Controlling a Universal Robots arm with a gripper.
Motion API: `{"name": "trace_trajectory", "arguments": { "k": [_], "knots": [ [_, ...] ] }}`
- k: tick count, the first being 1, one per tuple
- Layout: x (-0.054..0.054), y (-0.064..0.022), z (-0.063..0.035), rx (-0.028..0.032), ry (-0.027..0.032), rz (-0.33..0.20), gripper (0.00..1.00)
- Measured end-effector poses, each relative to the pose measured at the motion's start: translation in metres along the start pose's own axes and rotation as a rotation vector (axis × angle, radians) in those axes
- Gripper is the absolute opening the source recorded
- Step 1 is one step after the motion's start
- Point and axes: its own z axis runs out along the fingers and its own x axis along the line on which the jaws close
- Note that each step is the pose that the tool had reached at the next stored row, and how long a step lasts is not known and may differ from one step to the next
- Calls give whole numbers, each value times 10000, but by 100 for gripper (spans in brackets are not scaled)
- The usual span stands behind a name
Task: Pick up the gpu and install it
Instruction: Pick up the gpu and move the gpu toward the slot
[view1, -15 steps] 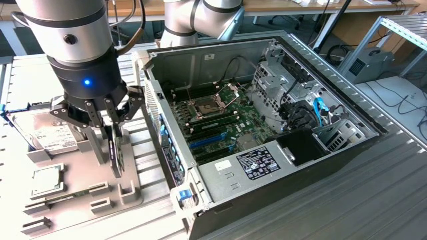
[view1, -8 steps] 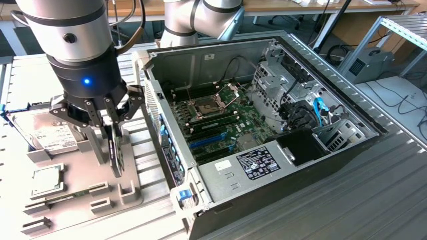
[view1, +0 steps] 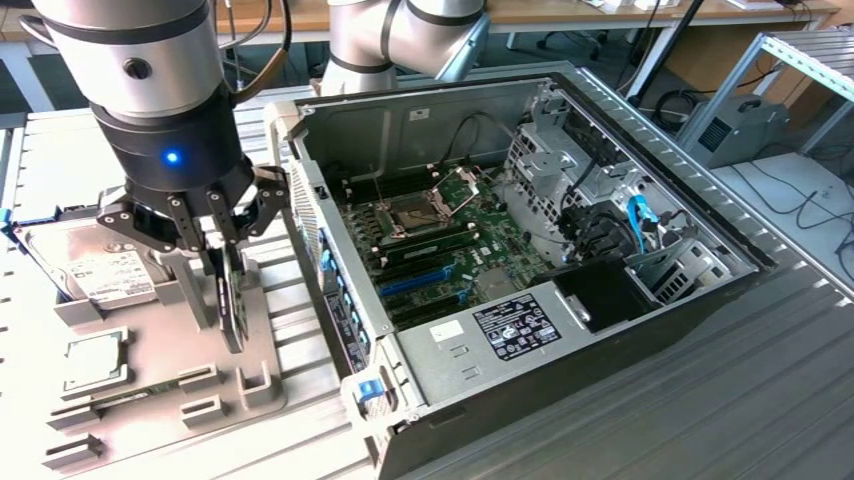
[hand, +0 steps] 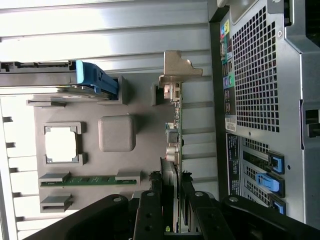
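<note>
Pincer (view1: 224, 238) gripping the upright card (view1: 230, 300), hard drive (view1: 100, 270) one side, computer case (view1: 310, 200) wall the other, case top open

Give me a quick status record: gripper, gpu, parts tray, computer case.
gripper: shut on the gpu's upper edge, above the parts tray
gpu: standing on edge, outside the computer case; unclear whether it has left its holder
parts tray: hard drive, processor and memory stick lie in their holders
computer case: lying open, motherboard exposed, blue card slot bare
</note>
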Motion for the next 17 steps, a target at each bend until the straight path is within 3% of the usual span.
{"name": "trace_trajectory", "arguments": {
  "k": [17],
  "knots": [
    [-1, 0, -31, -1, 0, -1, 26]
  ]
}}
